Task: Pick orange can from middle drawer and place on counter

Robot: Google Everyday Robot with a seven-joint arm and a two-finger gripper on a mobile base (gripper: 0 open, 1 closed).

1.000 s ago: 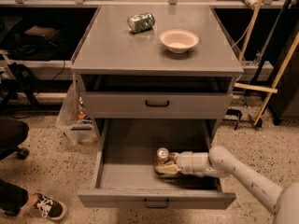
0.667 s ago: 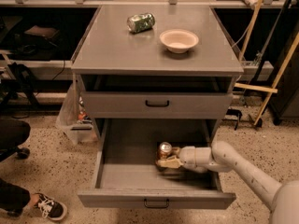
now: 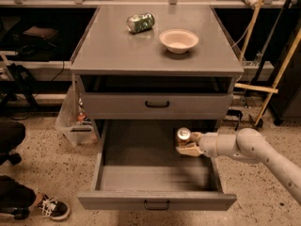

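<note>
The middle drawer [image 3: 141, 164] is pulled wide open below the counter [image 3: 122, 51]. My gripper [image 3: 185, 146] reaches in from the right and is shut on the orange can [image 3: 183, 135]. It holds the can upright, silver top up, above the right rear part of the drawer floor. Most of the can's body is hidden by the beige fingers [image 3: 189, 150].
A green-and-silver can [image 3: 140, 22] lies on its side at the back of the counter, and a beige bowl [image 3: 178, 40] stands to its right. The upper drawer [image 3: 157, 105] is closed. A plastic bin [image 3: 75, 126] and a person's shoe [image 3: 51, 207] are at the left; wooden poles [image 3: 277, 74] lean at the right.
My gripper has lifted the orange can up and to the right, away from the drawer floor. Nothing on the counter has moved.
</note>
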